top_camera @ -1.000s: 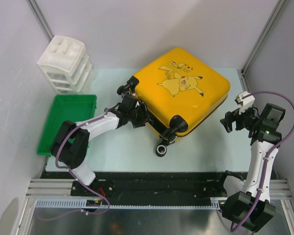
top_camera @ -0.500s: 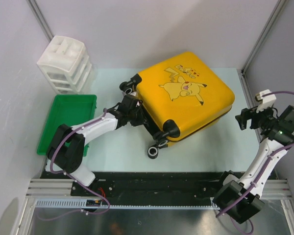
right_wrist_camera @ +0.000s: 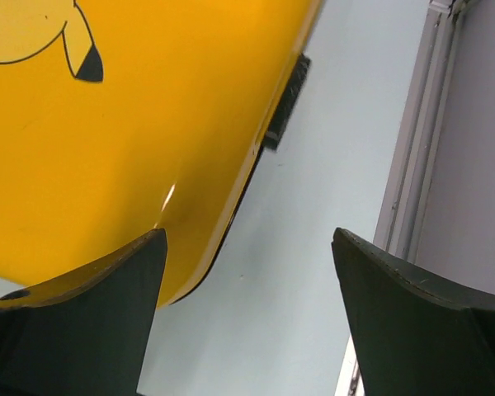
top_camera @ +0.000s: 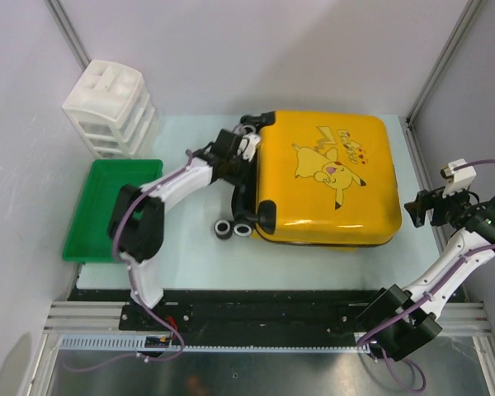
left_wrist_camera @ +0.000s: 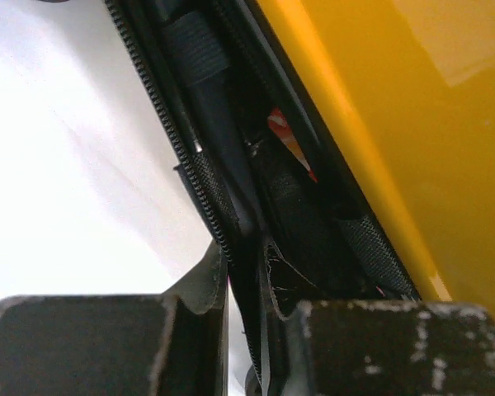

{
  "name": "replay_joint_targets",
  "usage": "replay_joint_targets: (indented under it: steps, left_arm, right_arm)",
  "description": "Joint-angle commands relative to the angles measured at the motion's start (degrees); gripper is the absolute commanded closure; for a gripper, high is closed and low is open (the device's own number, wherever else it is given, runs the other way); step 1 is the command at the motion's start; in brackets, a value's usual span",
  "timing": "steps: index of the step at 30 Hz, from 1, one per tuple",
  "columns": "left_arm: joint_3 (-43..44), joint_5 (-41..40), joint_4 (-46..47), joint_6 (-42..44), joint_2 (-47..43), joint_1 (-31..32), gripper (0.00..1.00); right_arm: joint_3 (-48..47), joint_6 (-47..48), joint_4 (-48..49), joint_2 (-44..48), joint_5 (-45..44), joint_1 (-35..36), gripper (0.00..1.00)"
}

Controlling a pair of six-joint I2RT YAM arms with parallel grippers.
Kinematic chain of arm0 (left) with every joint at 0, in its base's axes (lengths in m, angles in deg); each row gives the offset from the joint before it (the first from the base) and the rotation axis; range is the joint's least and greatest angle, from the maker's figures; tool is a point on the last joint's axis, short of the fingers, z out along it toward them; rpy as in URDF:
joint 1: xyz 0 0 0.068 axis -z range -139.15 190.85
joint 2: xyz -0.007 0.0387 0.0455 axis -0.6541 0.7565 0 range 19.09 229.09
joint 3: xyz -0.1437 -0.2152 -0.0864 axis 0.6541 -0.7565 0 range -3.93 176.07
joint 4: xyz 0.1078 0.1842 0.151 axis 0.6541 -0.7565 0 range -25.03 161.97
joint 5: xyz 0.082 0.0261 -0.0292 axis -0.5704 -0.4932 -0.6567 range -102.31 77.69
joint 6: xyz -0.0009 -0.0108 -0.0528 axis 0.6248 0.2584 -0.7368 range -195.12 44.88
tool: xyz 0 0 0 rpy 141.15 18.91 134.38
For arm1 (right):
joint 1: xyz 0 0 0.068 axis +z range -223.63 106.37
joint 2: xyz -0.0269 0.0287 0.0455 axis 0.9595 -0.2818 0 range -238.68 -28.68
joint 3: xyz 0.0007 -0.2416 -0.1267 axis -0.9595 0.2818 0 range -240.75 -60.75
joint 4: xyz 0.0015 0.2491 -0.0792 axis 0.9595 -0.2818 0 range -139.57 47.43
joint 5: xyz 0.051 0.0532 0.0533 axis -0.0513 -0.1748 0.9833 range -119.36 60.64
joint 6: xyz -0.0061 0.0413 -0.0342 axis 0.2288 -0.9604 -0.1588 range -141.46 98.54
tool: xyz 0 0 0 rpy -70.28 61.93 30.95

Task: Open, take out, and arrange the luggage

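Observation:
The luggage (top_camera: 326, 177), a bright-yellow Pikachu suitcase, lies flat at the middle right of the table with its black wheels (top_camera: 233, 229) on its left side. My left gripper (top_camera: 238, 158) is at that left edge between the wheels. In the left wrist view it (left_wrist_camera: 247, 330) is shut on the black zipper trim (left_wrist_camera: 206, 173) beside the yellow shell (left_wrist_camera: 429, 124). The seam gapes a little and shows black lining. My right gripper (top_camera: 414, 210) is open and empty just off the right edge. The right wrist view shows it (right_wrist_camera: 247, 305) beside the shell's rounded corner (right_wrist_camera: 107, 124).
A green tray (top_camera: 99, 206) lies at the left of the table. A white drawer unit (top_camera: 109, 107) stands behind it at the back left. A metal frame post (right_wrist_camera: 412, 165) and the wall stand close on the right of my right gripper.
The luggage has turned clockwise and shifted right, now squared to the table. My left gripper swung back with its edge. My right arm drew back to the right.

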Motion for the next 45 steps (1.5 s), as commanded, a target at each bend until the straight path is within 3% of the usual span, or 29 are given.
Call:
replay_joint_targets:
  steps: [1, 3, 6, 7, 8, 10, 12, 13, 18, 19, 23, 26, 29, 32, 35, 38, 45]
  left_arm:
    - [17.33, 5.09, -0.32, 38.84, 13.39, 2.26, 1.0]
    - [29.15, 6.49, -0.32, 41.65, 20.05, 2.34, 0.98]
    - [43.49, 10.19, -0.32, 44.57, 25.79, 2.35, 0.82]
    - [46.78, 9.67, -0.23, 43.79, 28.94, 2.43, 0.46]
    - [50.2, 8.45, -0.23, 42.39, 30.45, 2.52, 0.27]
    - [60.32, 1.33, -0.23, 37.13, 34.31, 2.26, 0.1]
    - [61.67, 1.92, 0.03, 33.6, 33.03, -0.02, 0.05]
    - [61.06, 3.41, 0.12, 27.23, 31.89, -1.42, 0.0]
    - [52.03, 11.23, 0.64, 5.34, 20.29, -12.67, 0.0]
    - [49.56, 15.77, 0.73, 2.85, 18.44, -14.34, 0.0]
    - [35.07, 28.07, 0.91, -5.34, 8.43, -22.33, 0.0]
    - [14.56, 37.67, 2.83, -11.49, -1.23, -25.16, 0.0]
    - [-3.99, 41.12, 13.95, -19.39, -12.4, -25.08, 0.0]
    - [-15.19, 40.61, 23.02, -29.59, -20.23, -23.67, 0.0]
    - [-21.02, 39.46, 32.59, -38.73, -23.49, -21.3, 0.0]
    - [-21.31, 35.6, 35.53, -44.1, -23.5, -17.44, 0.0]
    - [-21.04, 27.51, 41.33, -54.64, -18.14, -9.96, 0.0]
  right_arm:
    - [-2.09, 8.6, -6.86, 0.43, -0.12, -0.98, 0.14]
    - [-2.09, 13.23, -9.49, 0.61, -0.3, -1.76, 0.14]
    - [-2.18, 18.0, -15.47, 1.66, 0.05, -2.12, 0.14]
    - [-2.09, 20.28, -18.01, 2.01, 0.13, -2.12, 0.14]
    - [-2.18, 21.87, -19.25, 2.54, 0.22, -2.21, 0.14]
    - [-2.09, 23.81, -21.45, 4.12, -0.56, -2.21, 0.14]
    - [-2.09, 25.04, -22.95, 5.0, -1.62, -2.21, 0.14]
    - [-2.09, 25.57, -24.08, 5.7, -2.84, -2.21, 0.14]
    - [-2.09, 33.2, -30.23, 5.09, -3.47, -3.17, 0.14]
    - [-2.0, 34.7, -32.95, 4.83, -2.77, -3.18, 0.14]
    - [-1.04, 38.93, -36.49, 2.98, -2.67, -1.86, 0.16]
    - [-0.77, 40.07, -36.4, 2.98, -3.38, -1.59, 0.16]
    - [-0.6, 41.39, -36.4, 3.24, -4.26, -0.72, 0.16]
    - [-0.42, 42.01, -36.49, 3.33, -6.98, 1.83, 0.14]
    - [-0.16, 41.84, -36.05, 4.03, -8.65, 3.76, 0.13]
    - [-0.16, 35.62, -32.11, 6.23, -8.92, 6.57, 0.12]
    - [0.28, 11.54, -14.73, 8.61, -17.42, 18.26, 0.12]
